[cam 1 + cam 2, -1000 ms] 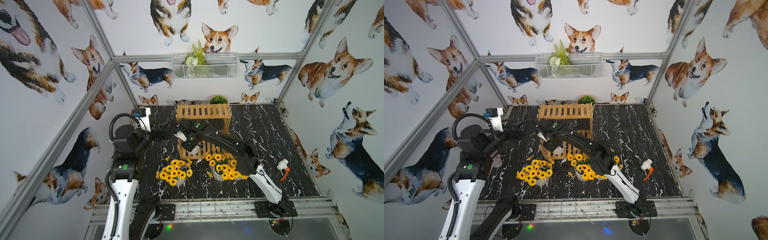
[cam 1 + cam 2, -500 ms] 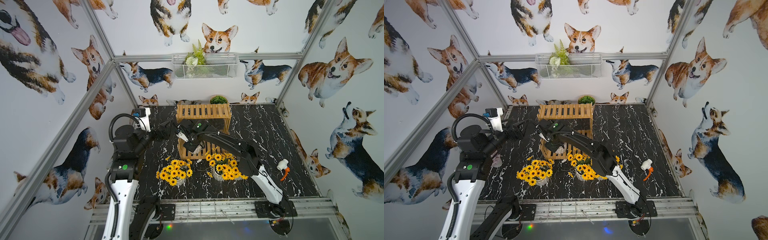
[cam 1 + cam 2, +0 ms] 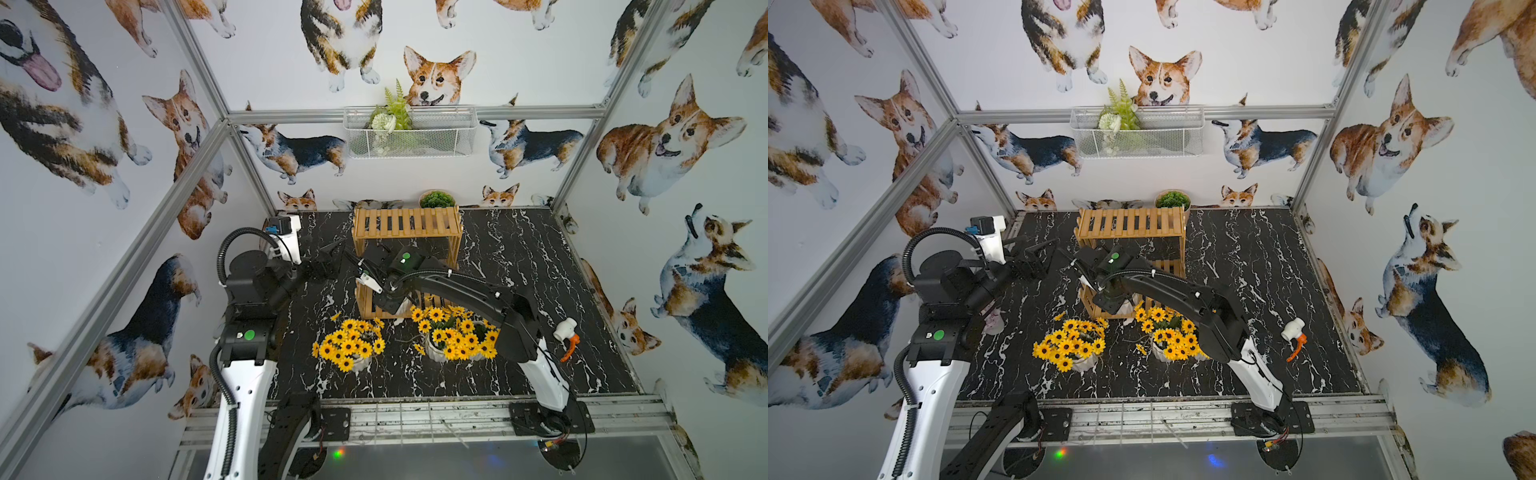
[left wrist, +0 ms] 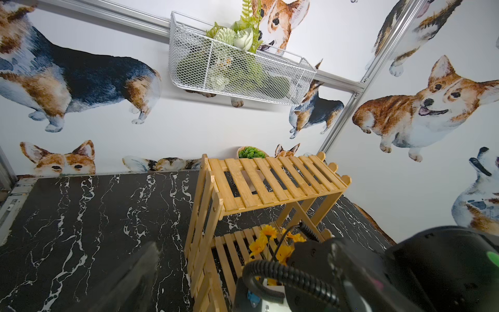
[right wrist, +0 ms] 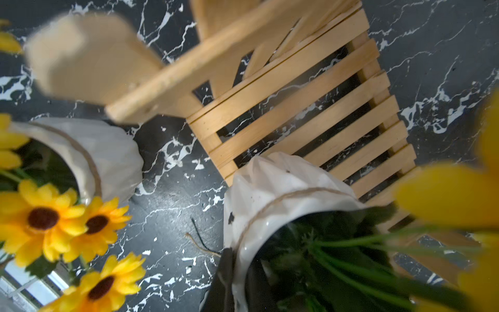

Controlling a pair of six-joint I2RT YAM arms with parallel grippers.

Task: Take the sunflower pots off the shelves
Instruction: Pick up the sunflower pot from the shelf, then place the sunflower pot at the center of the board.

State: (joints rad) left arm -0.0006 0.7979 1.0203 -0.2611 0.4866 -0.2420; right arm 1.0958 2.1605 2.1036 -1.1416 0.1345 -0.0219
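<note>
The wooden shelves (image 3: 407, 226) (image 4: 270, 183) stand at the back of the black marble table. Three sunflower pots (image 3: 349, 347) (image 3: 455, 338) stand on the table in front of them; the same three show in the other top view (image 3: 1069, 347) (image 3: 1173, 338). My right gripper (image 3: 388, 303) (image 5: 240, 272) is shut on the rim of a fourth white ribbed sunflower pot (image 5: 275, 189) at the front edge of the lower shelf; its yellow flowers (image 4: 266, 237) poke out there. My left gripper (image 3: 334, 255) (image 3: 1038, 255) hangs open and empty, left of the shelves.
A beige bowl of green foliage (image 3: 437, 199) sits behind the shelves. A white wire basket (image 3: 409, 133) with a fern hangs on the back wall. A white spray bottle with an orange trigger (image 3: 565, 336) lies at the right. Loose twine (image 5: 199, 243) lies on the table.
My right arm has drawn the held pot toward the front right, to the lower shelf's front edge. The left arm has stayed where it was.
</note>
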